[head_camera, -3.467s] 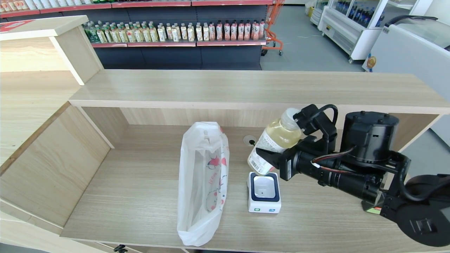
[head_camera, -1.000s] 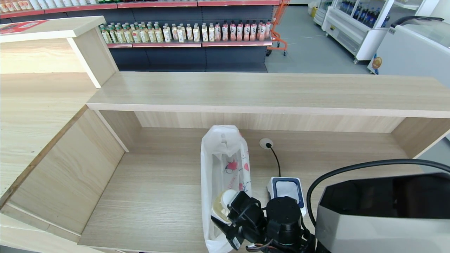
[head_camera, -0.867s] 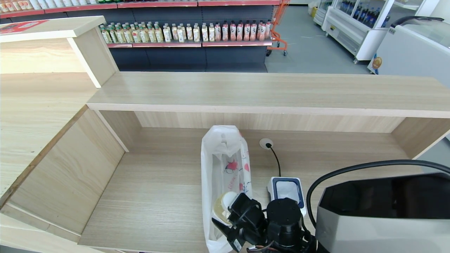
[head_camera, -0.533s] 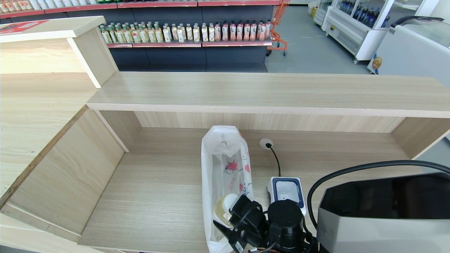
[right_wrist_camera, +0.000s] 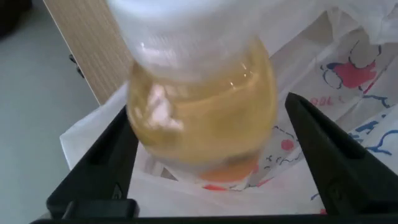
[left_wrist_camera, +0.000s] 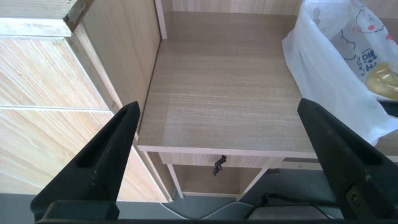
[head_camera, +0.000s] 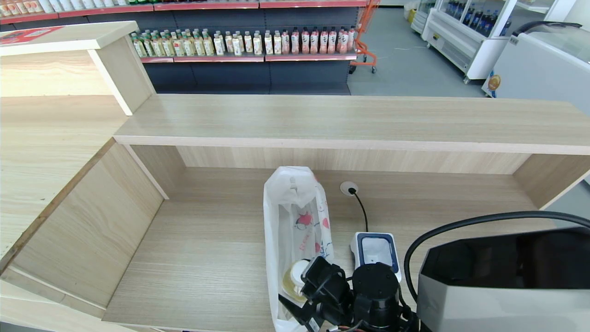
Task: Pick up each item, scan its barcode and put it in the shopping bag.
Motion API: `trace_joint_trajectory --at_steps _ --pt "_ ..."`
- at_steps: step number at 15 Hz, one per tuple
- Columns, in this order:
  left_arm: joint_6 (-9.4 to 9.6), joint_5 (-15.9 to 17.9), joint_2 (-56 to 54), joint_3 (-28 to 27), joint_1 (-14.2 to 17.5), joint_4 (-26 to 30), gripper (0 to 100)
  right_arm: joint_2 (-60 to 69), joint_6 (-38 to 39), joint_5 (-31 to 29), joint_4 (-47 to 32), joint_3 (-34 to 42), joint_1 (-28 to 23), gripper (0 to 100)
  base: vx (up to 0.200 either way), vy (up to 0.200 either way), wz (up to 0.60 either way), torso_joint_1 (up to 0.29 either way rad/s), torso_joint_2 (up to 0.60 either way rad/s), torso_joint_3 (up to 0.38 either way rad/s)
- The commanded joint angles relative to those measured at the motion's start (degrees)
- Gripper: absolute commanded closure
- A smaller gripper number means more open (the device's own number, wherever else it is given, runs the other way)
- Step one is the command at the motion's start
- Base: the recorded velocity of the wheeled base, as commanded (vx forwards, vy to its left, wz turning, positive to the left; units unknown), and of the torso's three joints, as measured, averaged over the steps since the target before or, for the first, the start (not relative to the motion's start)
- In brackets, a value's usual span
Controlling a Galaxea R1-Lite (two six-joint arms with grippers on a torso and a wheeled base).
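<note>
- Since the earliest frame the right gripper [right_wrist_camera: 211, 112] has carried the bottle [head_camera: 293, 279] from over the scanner [head_camera: 374, 249] to the near end of the bag [head_camera: 276, 216]; the head camera has shifted too
- Over the last second the bottle and gripper have sunk a little lower into the bag's mouth
- The bottle holds pale yellow liquid and has a white cap; it stands cap up, its lower part inside the bag
- The right gripper's fingers sit one on each side of the bottle's body, opening, so the bottle is being let go
- The bag is white plastic with red and blue print; it lies on the table [head_camera: 207, 240] with its opening facing up
- The scanner stands on the table just right of the bag, window up
- A black cable [head_camera: 361, 210] runs from the scanner to a round hole at the back of the table
- The left gripper [left_wrist_camera: 217, 106] hangs over the table's near edge, left of the bag; its fingers are spread wide with nothing between them
- In the left wrist view the bottle shows yellow in the bag's open mouth
</note>
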State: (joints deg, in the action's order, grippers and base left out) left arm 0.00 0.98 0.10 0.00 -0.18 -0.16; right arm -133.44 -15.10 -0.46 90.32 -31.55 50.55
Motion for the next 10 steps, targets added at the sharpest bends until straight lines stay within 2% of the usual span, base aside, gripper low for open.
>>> trace_joint_trajectory --at_steps 1,5,10 --pt "0.0 -0.01 -0.01 0.0 0.01 -0.02 0 0.2 -0.01 -0.06 -0.32 0.08 -0.02 0 0.0 0.0 0.0 0.0 0.0 0.0" --pt "0.0 -0.01 -0.01 0.0 0.01 -0.02 0 3.8 -0.98 -0.06 -0.32 0.44 0.07 0 0.0 0.0 0.0 0.0 0.0 0.0" --pt "0.0 -0.01 -0.01 0.0 0.01 -0.02 0 15.4 -2.74 -0.06 -3.04 3.86 -0.02 0 0.0 0.0 0.0 0.0 0.0 0.0"
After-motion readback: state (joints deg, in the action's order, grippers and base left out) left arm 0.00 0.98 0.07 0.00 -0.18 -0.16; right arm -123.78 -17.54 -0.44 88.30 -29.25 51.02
